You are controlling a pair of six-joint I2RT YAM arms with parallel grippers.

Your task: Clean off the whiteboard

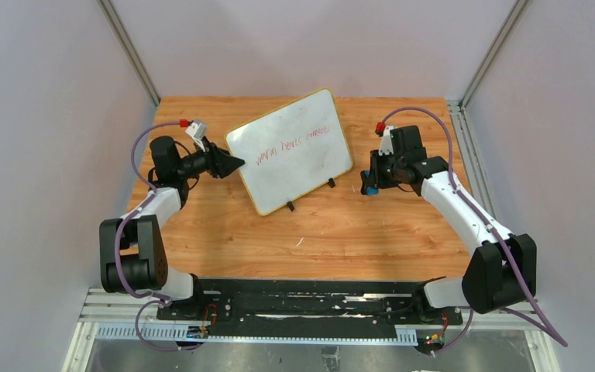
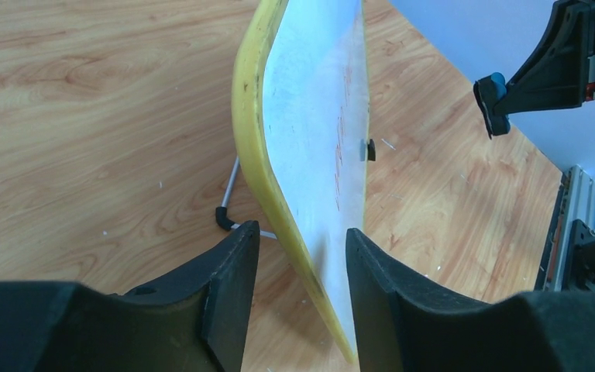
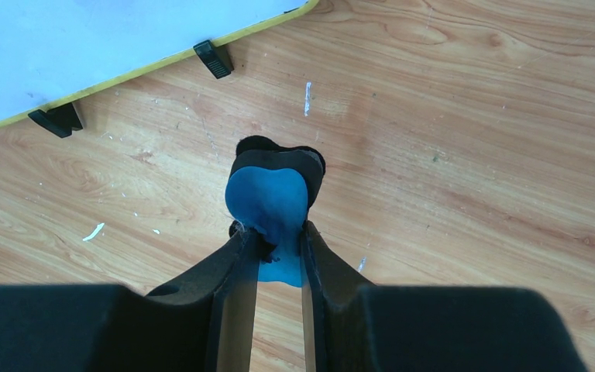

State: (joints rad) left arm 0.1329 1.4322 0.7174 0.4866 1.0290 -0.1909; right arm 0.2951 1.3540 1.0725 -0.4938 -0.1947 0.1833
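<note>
Nearest me, at the lower right of the top view, the right arm reaches out over the table (image 1: 341, 225). The right gripper (image 3: 280, 236) is clamped narrow on a small blue-and-black eraser (image 3: 267, 194), which hangs above bare wood just beside the board's right edge. On the other side, the left gripper (image 2: 300, 256) has its jaws parted, one on either side of the yellow rim. From its wrist view I cannot be sure whether either pad touches the board.

To my eye the step in hand is bracing the board before the wipe. The left jaws should close gently on the rim, since the board only leans on a thin wire stand (image 2: 231, 186) and a hard push could tip it back. The eraser should then come in flat against the face and sweep along the line of writing.

Beyond them, just above the middle of the top view, stands the whiteboard (image 1: 290, 151). It is turned at an angle and tilted back, with two black clip feet (image 3: 213, 59) on its lower rim. A line of faint red handwriting (image 1: 293, 143) crosses it, over grey smudging.
</note>
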